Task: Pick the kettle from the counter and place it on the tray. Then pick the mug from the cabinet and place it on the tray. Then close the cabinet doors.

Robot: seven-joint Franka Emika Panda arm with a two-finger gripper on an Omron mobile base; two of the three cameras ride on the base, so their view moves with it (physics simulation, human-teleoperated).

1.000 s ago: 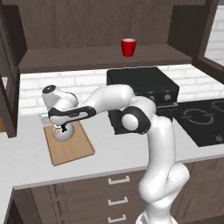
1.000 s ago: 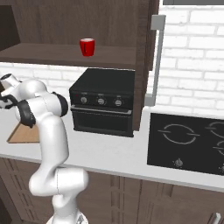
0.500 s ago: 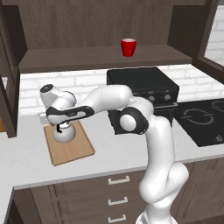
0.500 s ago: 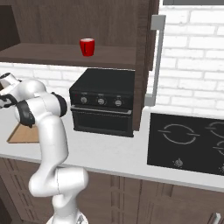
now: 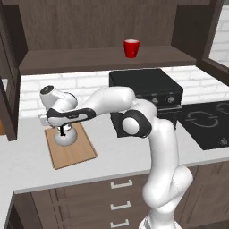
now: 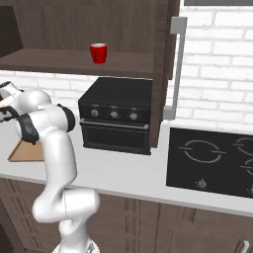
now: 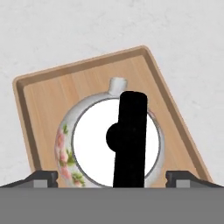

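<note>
The tool hangs wide open over the kettle, its fingertips apart on either side, gripping nothing; the kettle sits upright on the tray, which lies on the surface, and the mug stands on the cabinet shelf

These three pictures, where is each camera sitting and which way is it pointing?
Left base view: behind the arm on its left, looking forward and down at the counter; the white arm stretches left to the kettle on the tray.
Right base view: behind on its right, facing the oven; the arm rises at lower left.
Hand view: on the hand, looking straight down on the kettle, open gripper at the bottom.
Shared: both base views show the mug on the cabinet shelf.
</note>
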